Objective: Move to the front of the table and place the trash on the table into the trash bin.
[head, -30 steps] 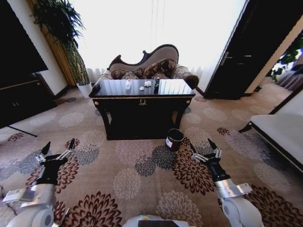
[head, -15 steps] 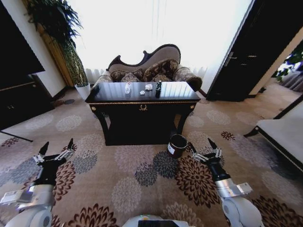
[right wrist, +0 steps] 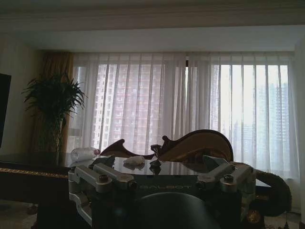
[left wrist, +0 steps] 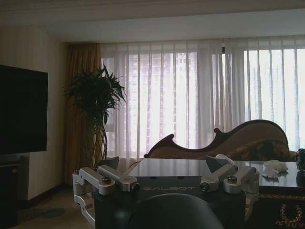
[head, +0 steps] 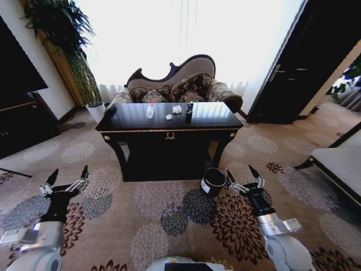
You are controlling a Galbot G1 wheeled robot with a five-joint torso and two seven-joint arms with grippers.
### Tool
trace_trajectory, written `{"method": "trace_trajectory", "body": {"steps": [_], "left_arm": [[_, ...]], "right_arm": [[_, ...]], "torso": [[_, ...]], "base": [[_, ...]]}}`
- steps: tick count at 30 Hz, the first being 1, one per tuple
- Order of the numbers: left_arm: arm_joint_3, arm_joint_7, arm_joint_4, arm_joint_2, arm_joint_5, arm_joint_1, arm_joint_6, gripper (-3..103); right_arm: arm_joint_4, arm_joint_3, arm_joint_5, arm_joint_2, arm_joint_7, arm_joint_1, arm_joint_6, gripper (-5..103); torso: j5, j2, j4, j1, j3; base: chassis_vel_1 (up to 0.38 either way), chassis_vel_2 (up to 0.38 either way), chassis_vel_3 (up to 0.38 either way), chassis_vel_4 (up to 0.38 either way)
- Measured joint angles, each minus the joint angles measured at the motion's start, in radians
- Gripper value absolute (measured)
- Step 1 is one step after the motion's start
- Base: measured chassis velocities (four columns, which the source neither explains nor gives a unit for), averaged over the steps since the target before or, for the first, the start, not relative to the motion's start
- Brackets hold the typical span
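Note:
The black glossy table [head: 217, 117] stands straight ahead. On its top lies the trash: a clear bottle [head: 150, 111], a white paper wad [head: 177, 109], a smaller wad [head: 168, 117] and a dark can-like object [head: 188, 109]. The round black trash bin [head: 214, 181] sits on the carpet by the table's front right leg. My left gripper [head: 69, 174] is held low at the left, open and empty. My right gripper [head: 241, 173] is open and empty just right of the bin. The right wrist view shows the bottle [right wrist: 83, 153] and a wad [right wrist: 134, 160] beyond the open gripper [right wrist: 162, 179].
A patterned sofa [head: 180, 84] stands behind the table. A plant in a white pot [head: 95, 110] is at the back left, beside a dark cabinet [head: 17, 121]. A dark door [head: 299, 68] and a pale bench [head: 338, 164] are to the right. Patterned carpet lies between me and the table.
The whole view has shifted: the camera has come closer, so table and bin look larger and nearer. Both arms hold the same open pose.

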Motion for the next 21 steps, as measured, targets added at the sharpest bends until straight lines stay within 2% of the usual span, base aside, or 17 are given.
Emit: {"method": "trace_trajectory", "body": {"steps": [10,14,21], "left_arm": [[-0.001,0.005,0.013,0.005,0.0,-0.005,-0.004,100],[-0.001,0.013,0.017,0.006,0.002,-0.006,-0.012,100],[-0.004,0.017,0.017,0.01,0.002,-0.006,-0.012,100]], "right_arm": [[-0.001,-0.002,0.004,-0.001,-0.001,0.008,-0.001,100],[-0.006,-0.005,0.003,-0.001,-0.001,0.012,-0.002,100],[-0.011,-0.007,0.0,0.001,-0.002,0.016,-0.003,100]], "torso": [[-0.0001,0.0,-0.0002,0.0,0.0],[0.0002,0.0,0.0004,0.0,0.0],[0.0,0.0,-0.0002,0.0,0.0]], "base": [[-0.187,0.18,0.188,-0.181],[-0.169,0.183,0.188,-0.157],[-0.168,0.161,0.156,-0.185]]}}
